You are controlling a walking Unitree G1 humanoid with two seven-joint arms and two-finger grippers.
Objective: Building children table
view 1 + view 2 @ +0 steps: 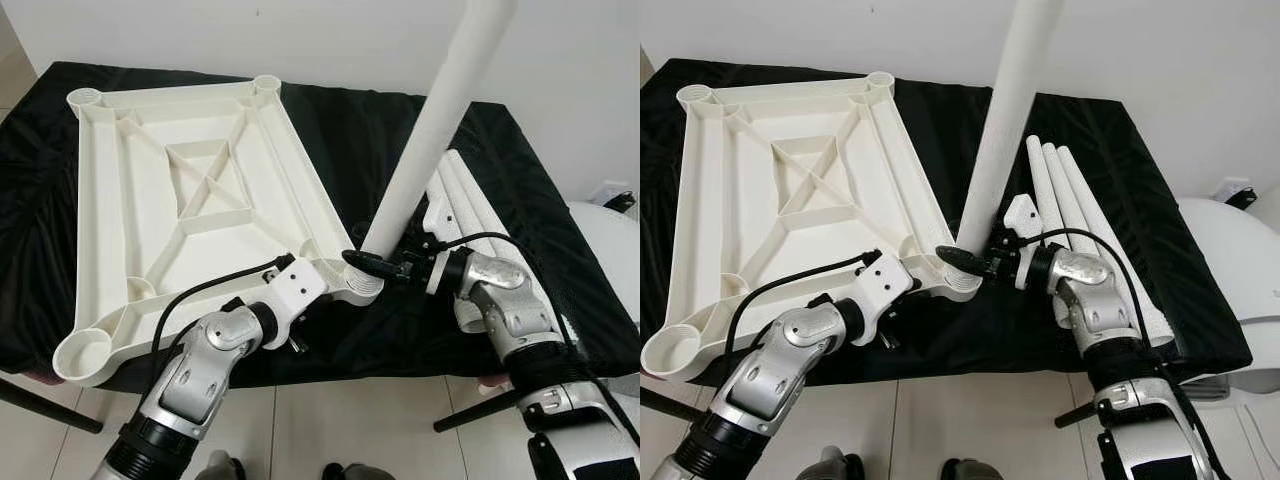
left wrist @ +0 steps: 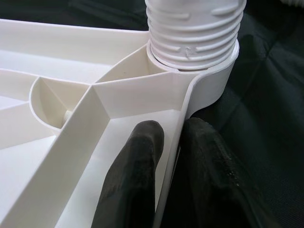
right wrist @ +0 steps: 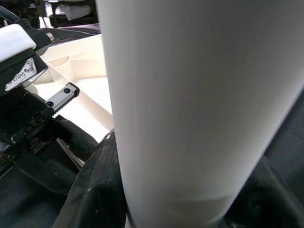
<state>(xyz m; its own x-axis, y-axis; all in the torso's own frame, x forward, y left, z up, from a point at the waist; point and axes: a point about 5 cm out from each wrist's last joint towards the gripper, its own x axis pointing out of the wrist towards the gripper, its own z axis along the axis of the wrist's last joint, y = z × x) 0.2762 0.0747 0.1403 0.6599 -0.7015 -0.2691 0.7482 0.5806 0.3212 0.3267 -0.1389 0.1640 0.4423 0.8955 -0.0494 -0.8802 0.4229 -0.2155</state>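
A white plastic table top point(image 1: 200, 190) lies underside up on a black cloth. One white leg point(image 1: 430, 130) stands tilted in the near right corner socket point(image 2: 209, 80), and its threaded end point(image 2: 192, 28) shows above the socket's rim. My right gripper point(image 1: 368, 262) is shut on the leg just above its base, a black finger point(image 3: 95, 190) on each side. My left gripper point(image 2: 173, 166) is shut on the table top's edge wall, right beside that corner. Three spare legs point(image 1: 1065, 190) lie side by side on the cloth, to the right of the standing leg.
The black cloth point(image 1: 380, 130) covers a low platform against a white wall. A white rounded object point(image 1: 610, 240) stands off its right edge. Pale floor tiles point(image 1: 330, 420) run along the near side, with dark support bars point(image 1: 50, 405) below the platform.
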